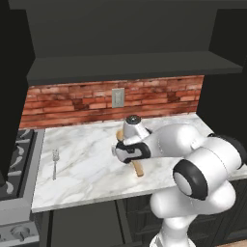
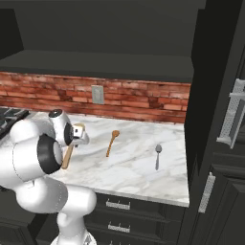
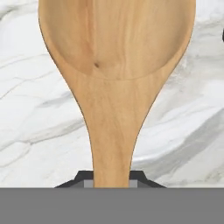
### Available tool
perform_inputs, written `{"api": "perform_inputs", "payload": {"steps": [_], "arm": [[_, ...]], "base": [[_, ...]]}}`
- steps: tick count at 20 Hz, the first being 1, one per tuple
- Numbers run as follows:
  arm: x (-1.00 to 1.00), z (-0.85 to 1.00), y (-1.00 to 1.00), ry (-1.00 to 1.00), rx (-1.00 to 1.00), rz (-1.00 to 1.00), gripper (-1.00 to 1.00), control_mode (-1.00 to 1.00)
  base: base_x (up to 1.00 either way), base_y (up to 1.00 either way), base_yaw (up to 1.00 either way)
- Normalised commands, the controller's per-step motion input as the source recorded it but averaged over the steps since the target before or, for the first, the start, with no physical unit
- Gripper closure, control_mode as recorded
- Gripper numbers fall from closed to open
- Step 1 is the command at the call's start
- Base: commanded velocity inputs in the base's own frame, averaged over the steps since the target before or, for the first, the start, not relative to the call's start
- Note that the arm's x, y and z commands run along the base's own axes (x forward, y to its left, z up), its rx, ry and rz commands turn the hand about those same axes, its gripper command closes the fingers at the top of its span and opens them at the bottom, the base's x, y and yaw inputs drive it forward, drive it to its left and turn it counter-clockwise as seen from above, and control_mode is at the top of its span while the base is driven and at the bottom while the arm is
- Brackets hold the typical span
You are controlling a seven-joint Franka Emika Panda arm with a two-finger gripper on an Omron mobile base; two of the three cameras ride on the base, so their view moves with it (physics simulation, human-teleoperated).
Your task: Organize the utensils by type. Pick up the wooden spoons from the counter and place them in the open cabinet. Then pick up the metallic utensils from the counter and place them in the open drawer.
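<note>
Jaws pinching our large wooden spoon at its neck; our arm reaches low across the white marble surface below the brick wall.

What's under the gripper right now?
The large wooden spoon lies on the marble counter, its neck between the gripper fingers. The handle stretch beneath the hand is covered; contact with the counter can't be judged.

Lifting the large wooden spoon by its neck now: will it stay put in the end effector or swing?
The large wooden spoon looks rigid and probably light. The end effector grips its neck near the bowl, so the long handle may tip it downward. Smooth wood could slip slightly.
</note>
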Motion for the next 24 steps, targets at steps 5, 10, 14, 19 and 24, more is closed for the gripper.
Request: {"api": "perform_inputs", "payload": {"steps": [5,10,14,19,24], "arm": [[-0.55,0.84,0.0,-0.03,0.0,0.39,1.0,-1.0],[-0.6,0.74,-0.04,-0.12,-0.05,0.51,1.0,-1.0],[-0.59,0.61,-0.09,-0.31,-0.13,0.55,1.0,-1.0],[-0.56,0.61,-0.05,-0.33,-0.17,0.54,1.0,-1.0],[-0.37,0.74,-0.03,-0.21,-0.26,0.4,1.0,-1.0]], "base": [[0.0,0.0,0.0],[0.0,0.0,0.0],[0.0,0.0,0.0],[0.0,0.0,0.0],[0.0,0.0,0.0]]}}
